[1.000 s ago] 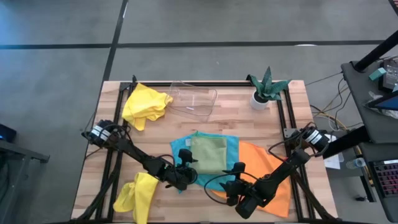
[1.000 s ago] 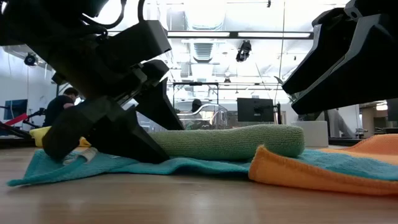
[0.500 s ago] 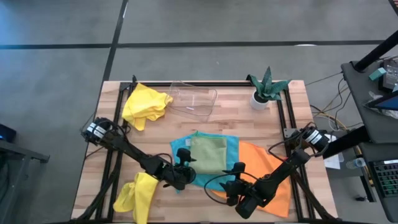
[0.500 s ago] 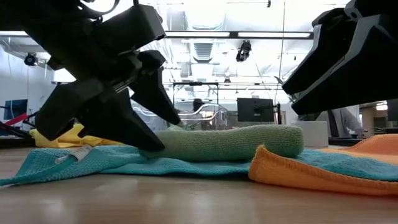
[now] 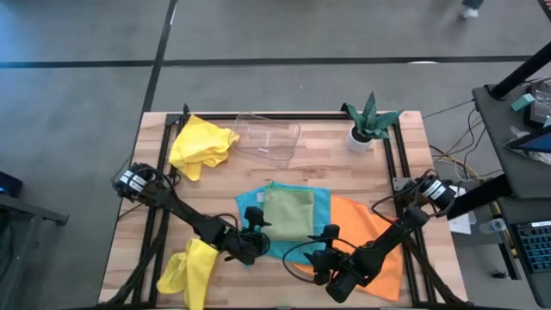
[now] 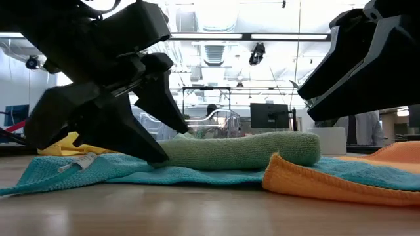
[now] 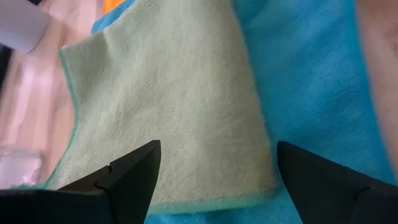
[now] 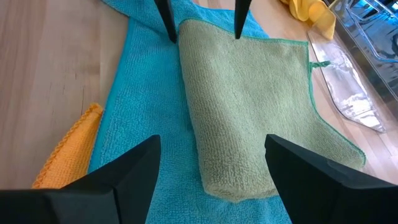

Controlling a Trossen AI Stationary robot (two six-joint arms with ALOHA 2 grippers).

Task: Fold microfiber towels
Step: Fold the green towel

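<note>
A sage green towel [image 5: 288, 213], folded into a roughly square pad, lies on a spread turquoise towel [image 5: 251, 203] at the table's middle. An orange towel [image 5: 372, 234] lies partly under the turquoise one's right side. One crumpled yellow towel [image 5: 202, 145] sits at the far left, another [image 5: 191, 267] at the near left. My left gripper [image 7: 217, 149] hovers open just above the green towel's near-left end, one finger on either side of it. My right gripper [image 8: 211, 142] is open too, higher up over the turquoise towel, looking along the green towel.
A clear plastic tray [image 5: 269, 138] lies at the far edge. A small plant in a white pot [image 5: 366, 127] stands at the far right. Bare wood [image 5: 344, 172] shows between the towels and the tray.
My left gripper has risen a little off the turquoise towel's near-left corner, staying open. That corner now lies uncovered and flatter on the table.
</note>
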